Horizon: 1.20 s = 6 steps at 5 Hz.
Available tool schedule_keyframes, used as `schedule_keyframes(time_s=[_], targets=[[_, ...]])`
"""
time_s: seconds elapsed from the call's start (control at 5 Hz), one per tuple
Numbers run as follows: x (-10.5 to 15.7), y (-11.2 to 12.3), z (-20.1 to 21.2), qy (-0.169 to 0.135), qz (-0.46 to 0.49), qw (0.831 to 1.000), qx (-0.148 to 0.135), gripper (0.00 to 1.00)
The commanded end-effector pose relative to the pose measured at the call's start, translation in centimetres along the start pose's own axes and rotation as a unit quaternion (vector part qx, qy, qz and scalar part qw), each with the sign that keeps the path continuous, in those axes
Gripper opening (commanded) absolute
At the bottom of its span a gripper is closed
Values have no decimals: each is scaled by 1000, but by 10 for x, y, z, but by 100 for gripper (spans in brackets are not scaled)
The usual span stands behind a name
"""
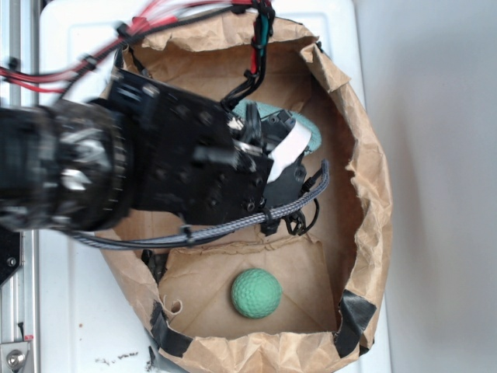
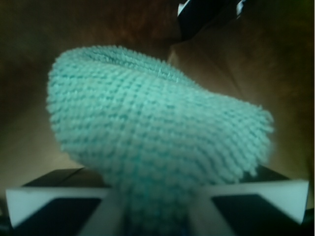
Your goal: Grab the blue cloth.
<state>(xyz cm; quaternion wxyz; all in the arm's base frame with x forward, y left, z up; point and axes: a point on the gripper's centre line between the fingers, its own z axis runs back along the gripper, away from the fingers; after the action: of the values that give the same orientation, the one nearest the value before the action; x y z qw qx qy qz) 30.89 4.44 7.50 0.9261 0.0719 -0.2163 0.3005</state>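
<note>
You're working inside a crumpled brown paper bag (image 1: 365, 179) sitting on a white surface (image 1: 70, 311), with a green ball (image 1: 256, 293) down at its near end. The blue cloth (image 2: 157, 132) is a pale teal knit with a nubby ribbed weave (bunched into a soft mound), up in the bag's far half under the arm. Your gripper (image 2: 156, 206) is clenched on its lower edge, and there's no readable writing.
</note>
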Motion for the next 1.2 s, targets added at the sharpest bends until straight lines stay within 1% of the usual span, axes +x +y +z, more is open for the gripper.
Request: schedule_keyframes(time_s=[0.0,0.4,0.6,1.0], targets=[[27,10,67,9,-18,999,-45,0],[29,9,96,49,-53,996,-43,0],[30,8,101,54,-69,996,-34,0],[28,14,117,74,-93,992,-45,0]])
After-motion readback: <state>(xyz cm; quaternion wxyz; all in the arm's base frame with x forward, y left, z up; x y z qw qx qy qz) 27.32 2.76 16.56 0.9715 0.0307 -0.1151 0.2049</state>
